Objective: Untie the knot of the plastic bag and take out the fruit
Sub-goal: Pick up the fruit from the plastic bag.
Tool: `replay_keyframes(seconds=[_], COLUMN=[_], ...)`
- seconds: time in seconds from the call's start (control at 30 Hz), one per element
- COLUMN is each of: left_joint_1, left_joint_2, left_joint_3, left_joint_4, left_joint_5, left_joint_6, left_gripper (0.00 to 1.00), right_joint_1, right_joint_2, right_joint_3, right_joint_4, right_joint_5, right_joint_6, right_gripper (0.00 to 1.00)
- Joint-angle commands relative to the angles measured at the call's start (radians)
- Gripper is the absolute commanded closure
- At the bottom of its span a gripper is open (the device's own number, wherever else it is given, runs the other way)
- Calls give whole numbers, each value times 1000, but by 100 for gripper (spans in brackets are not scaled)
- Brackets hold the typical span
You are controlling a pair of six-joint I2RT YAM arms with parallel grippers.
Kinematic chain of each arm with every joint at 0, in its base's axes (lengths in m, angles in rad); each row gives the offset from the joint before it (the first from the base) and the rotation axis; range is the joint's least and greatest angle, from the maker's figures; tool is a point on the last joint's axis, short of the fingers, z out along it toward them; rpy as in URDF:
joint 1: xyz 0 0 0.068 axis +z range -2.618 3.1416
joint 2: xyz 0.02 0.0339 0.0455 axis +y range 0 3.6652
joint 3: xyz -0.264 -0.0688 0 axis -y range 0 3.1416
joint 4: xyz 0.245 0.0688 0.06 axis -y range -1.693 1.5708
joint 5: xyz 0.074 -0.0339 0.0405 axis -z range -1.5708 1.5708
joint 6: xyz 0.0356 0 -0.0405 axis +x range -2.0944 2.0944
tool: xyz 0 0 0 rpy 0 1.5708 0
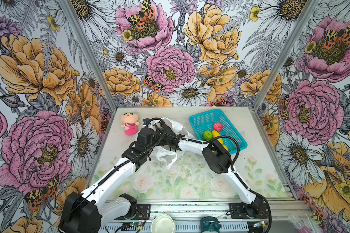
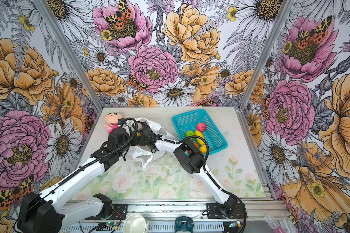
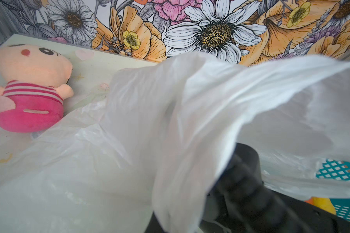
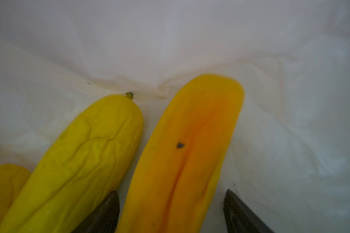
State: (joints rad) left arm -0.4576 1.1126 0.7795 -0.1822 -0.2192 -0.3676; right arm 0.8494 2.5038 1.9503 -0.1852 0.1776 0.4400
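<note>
Plastic bag (image 1: 166,157) sits mid-desk toward far edge, mouth open, no knot in sight. My left gripper (image 1: 153,127) is closed, apparently pinching bag rim to keep mouth lifted. My right gripper (image 4: 170,192) is inside bag, jaws apart, straddling orange-yellow fruit (image 4: 192,141), not yet clamped. Count: three yellow fruits visible in bag; at least four in the single teal basket (image 1: 202,120) at far right; one plush doll (image 1: 129,123) at far left.
</note>
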Motion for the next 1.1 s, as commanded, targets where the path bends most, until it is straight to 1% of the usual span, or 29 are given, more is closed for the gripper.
replay_keyframes(seconds=[0.0,0.1,0.23,0.3,0.53,0.63,0.7,0.83,0.93,0.97,1.03,1.07], left_joint_1=[-3,-3,1,1,3,5,6,8,8,8,9,8], left_joint_2=[1,0,5,7,6,8,12,12,12,10,10,9], left_joint_3=[11,11,12,12,10,7,8,8,7,7,8,8], left_joint_4=[20,20,20,21,21,23,22,23,23,23,23,22], left_joint_5=[33,29,29,29,24,24,24,27,28,29,29,28], left_joint_6=[-5,-3,-2,-2,-2,-4,-4,-5,-5,-4,-5,-5], left_gripper=[100,100,100,100,100,100,100,100,100,100,100,100], right_joint_1=[-10,-15,-16,-16,-14,-6,11,43,54,56,66,72], right_joint_2=[41,36,0,-23,-130,-170,-193,-221,-206,-196,-171,-161], right_joint_3=[32,33,32,33,-29,-60,-90,-145,-143,-134,-110,-100], right_joint_4=[-29,-30,-30,-31,-31,-32,-32,-31,-33,-33,-33,-32], right_joint_5=[-38,-49,-51,-62,-48,-105,-148,-211,-239,-243,-226,-212], right_joint_6=[48,39,-36,-108,-353,-538,-694,-936,-1036,-1061,-1112,-1137], right_gripper=[31,47,59,63,73,75,79,79,80,82,89,89])
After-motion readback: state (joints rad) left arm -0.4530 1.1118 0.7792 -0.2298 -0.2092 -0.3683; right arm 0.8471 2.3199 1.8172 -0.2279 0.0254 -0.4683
